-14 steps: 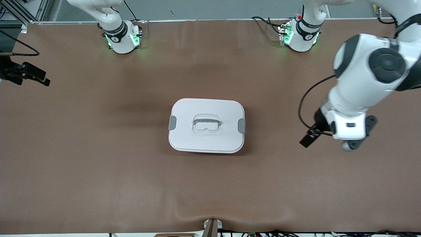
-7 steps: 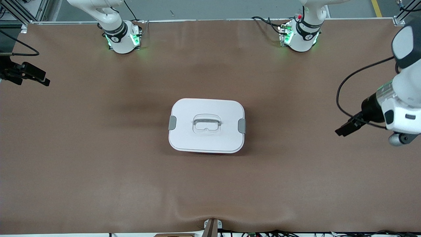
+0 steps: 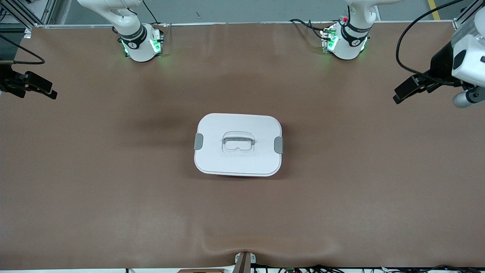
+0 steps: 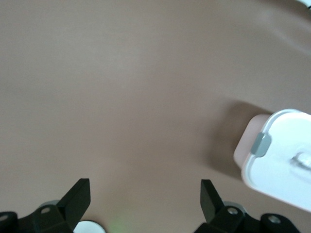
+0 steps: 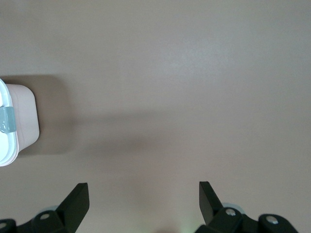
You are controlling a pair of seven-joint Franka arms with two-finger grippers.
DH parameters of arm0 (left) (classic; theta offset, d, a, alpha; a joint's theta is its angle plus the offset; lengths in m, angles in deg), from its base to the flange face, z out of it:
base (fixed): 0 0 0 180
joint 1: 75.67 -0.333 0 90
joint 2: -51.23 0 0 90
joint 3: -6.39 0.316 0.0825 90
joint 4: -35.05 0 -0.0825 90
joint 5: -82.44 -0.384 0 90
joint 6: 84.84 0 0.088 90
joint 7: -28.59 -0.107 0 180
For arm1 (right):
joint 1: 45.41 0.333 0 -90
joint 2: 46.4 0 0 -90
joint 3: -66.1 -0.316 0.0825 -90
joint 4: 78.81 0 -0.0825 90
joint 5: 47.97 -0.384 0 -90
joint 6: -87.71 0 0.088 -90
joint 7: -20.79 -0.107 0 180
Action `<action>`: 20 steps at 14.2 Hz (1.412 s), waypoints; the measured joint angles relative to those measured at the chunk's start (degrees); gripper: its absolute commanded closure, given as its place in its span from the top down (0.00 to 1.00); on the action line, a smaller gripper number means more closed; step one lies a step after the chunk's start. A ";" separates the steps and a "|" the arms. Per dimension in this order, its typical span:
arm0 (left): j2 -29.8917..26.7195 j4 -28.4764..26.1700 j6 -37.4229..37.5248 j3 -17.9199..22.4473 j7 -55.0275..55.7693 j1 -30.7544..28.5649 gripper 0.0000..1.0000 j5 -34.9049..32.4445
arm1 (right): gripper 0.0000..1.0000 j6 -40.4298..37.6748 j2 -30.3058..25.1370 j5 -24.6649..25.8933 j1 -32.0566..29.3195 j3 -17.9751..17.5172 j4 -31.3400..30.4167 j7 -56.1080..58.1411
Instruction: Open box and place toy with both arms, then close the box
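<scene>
The brown worktop fills nearly the whole front view, its covering slightly rippled along the edge nearest the front camera. Two white arms rise from green-lit bases along the edge farthest from that camera, neither of them the left or the right arm.

The left arm's white forearm hangs in the air over the worktop's edge at the left arm's end, well apart from the box. The left claw is released: in the left wrist view its two black fingers stand wide apart with only bare worktop between them, and nothing is held.

The right claw is likewise released, its fingers spread wide over bare worktop, with one end of the box showing at the margin of the right wrist view. This black claw juts in over the worktop's edge at the right arm's end.

The box sits about midway between the two ends of the worktop, resting flat and shut, touched by neither claw. Its white lid lies level on the pale pink tub. A grey clip sits at the end toward the right arm and another grey clip at the end toward the left arm. The recessed clear handle lies in the middle of the lid.
</scene>
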 measured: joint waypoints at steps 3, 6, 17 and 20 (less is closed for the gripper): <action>-0.64 -0.06 1.95 2.77 -3.55 1.76 1.00 0.00 | 1.00 0.00 0.00 0.00 0.00 0.00 0.00 0.00; -0.70 -0.59 3.57 6.57 -10.40 2.90 1.00 -0.01 | 1.00 0.00 0.00 0.00 -0.01 0.01 0.00 0.00; -0.70 -2.32 6.09 15.03 -17.43 11.29 1.00 -0.01 | 1.00 0.00 0.00 0.00 -0.02 0.00 0.00 -0.01; -0.71 -2.43 3.61 15.39 -19.15 11.30 1.00 0.17 | 1.00 0.00 0.00 0.00 -0.02 0.00 0.01 -0.01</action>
